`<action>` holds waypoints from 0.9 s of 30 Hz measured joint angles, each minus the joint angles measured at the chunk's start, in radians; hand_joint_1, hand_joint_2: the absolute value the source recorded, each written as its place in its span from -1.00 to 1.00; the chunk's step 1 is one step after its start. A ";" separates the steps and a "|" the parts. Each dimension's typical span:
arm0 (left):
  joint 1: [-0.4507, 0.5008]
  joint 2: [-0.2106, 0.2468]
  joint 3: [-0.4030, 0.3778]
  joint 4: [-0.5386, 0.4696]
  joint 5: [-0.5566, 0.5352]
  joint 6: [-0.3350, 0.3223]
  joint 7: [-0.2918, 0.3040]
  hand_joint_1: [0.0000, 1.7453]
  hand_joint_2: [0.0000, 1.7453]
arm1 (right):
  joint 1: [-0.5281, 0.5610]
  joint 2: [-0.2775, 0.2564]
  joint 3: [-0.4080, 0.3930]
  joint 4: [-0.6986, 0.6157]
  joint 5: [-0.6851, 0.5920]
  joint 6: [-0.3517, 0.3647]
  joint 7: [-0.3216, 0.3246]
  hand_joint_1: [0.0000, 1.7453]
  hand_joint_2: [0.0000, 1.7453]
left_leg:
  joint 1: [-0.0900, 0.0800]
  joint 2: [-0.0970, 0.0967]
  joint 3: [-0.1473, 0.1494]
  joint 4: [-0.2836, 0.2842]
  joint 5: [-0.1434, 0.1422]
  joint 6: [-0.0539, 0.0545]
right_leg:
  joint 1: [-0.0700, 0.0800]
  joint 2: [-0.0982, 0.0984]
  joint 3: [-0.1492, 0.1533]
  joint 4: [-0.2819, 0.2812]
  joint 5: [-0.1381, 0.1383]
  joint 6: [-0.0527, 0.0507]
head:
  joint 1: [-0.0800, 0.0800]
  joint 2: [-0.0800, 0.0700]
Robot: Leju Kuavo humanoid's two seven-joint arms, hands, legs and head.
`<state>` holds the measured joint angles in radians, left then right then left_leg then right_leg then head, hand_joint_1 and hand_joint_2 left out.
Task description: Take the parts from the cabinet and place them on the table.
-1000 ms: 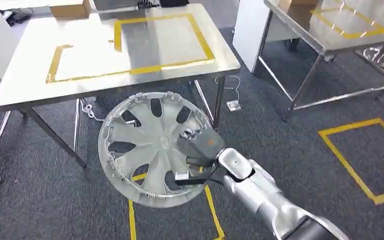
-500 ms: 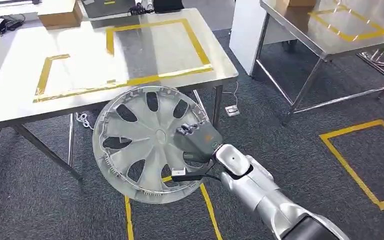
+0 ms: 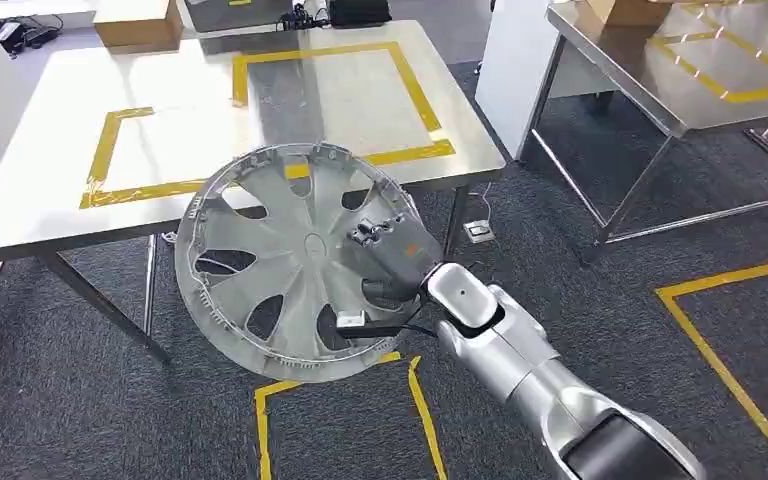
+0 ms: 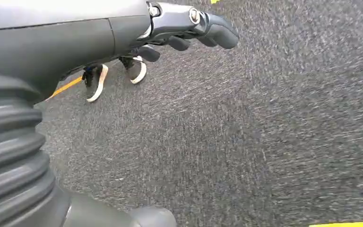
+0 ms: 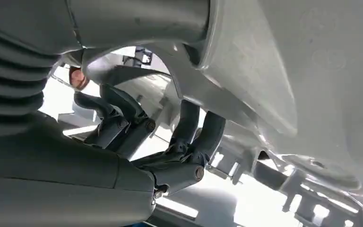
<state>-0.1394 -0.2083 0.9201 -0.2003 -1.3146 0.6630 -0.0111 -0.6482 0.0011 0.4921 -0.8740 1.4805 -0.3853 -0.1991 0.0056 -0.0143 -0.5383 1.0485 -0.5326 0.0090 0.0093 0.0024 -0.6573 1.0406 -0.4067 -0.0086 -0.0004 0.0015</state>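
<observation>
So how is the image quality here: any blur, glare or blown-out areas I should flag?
Head view: sharp, with soft glare on the steel table; the wheel cover reads clearly. Left wrist view: carpet smeared by motion blur behind the left hand. Right wrist view: background past the right hand is blown out white, and the close wheel cover is soft.

Workshop or test lab, steel tables [image 3: 60,215] with yellow tape outlines [image 3: 415,95], grey carpet [image 3: 610,290] taped into squares

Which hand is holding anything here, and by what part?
The right hand holds the silver wheel cover by its spokes, fingers hooked through a spoke opening. The left hand holds nothing.
</observation>
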 joint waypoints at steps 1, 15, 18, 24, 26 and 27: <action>0.000 0.000 0.000 0.000 0.002 0.000 0.000 -1.00 1.00 | -0.004 0.000 0.000 0.000 -0.002 0.000 -0.002 1.00 -1.00 | 0.003 0.000 -0.001 -0.006 -0.001 -0.004 | 0.001 -0.001 0.000 0.001 -0.008 0.003 | 0.001 0.000; 0.011 0.000 0.001 0.000 0.038 0.002 -0.019 -1.00 1.00 | -0.068 0.027 0.002 0.043 -0.017 -0.007 -0.020 1.00 -1.00 | 0.010 0.012 -0.114 0.008 0.126 -0.045 | -0.014 0.009 0.127 -0.019 -0.120 0.010 | -0.009 0.000; 0.008 0.000 0.001 0.000 0.037 0.000 -0.019 -1.00 1.00 | -0.091 0.029 0.002 0.052 -0.016 -0.015 -0.019 1.00 -1.00 | 0.010 0.009 -0.107 -0.006 0.096 -0.009 | -0.014 0.010 0.140 -0.023 -0.118 0.024 | -0.004 0.000; 0.000 -0.001 0.001 -0.001 0.029 -0.010 -0.021 -1.00 1.00 | -0.105 0.030 0.002 0.071 -0.014 -0.023 -0.013 1.00 -1.00 | 0.010 0.002 -0.060 -0.010 0.056 0.015 | -0.016 0.003 -0.065 0.278 -0.202 0.037 | 0.005 0.000; 0.002 -0.001 0.001 -0.001 0.030 -0.010 -0.020 -1.00 1.00 | -0.101 0.029 0.002 0.082 -0.013 -0.022 -0.013 1.00 -1.00 | 0.006 -0.001 -0.033 -0.010 0.035 0.015 | -0.014 0.003 -0.099 0.266 -0.187 0.028 | 0.006 0.000; 0.001 -0.001 0.001 -0.001 0.029 -0.011 -0.020 -1.00 1.00 | -0.101 0.029 0.002 0.086 -0.011 -0.022 -0.014 1.00 -1.00 | 0.002 -0.003 -0.016 -0.010 0.023 0.014 | -0.008 0.003 -0.092 0.206 -0.142 0.018 | 0.007 0.000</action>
<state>-0.1384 -0.2094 0.9213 -0.2014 -1.2852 0.6519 -0.0309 -0.7496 0.0301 0.4940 -0.7877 1.4691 -0.4074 -0.2129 0.0081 -0.0171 -0.5540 1.0382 -0.5092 0.0235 0.0011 0.0052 -0.7493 1.2468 -0.5485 0.0091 0.0065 0.0015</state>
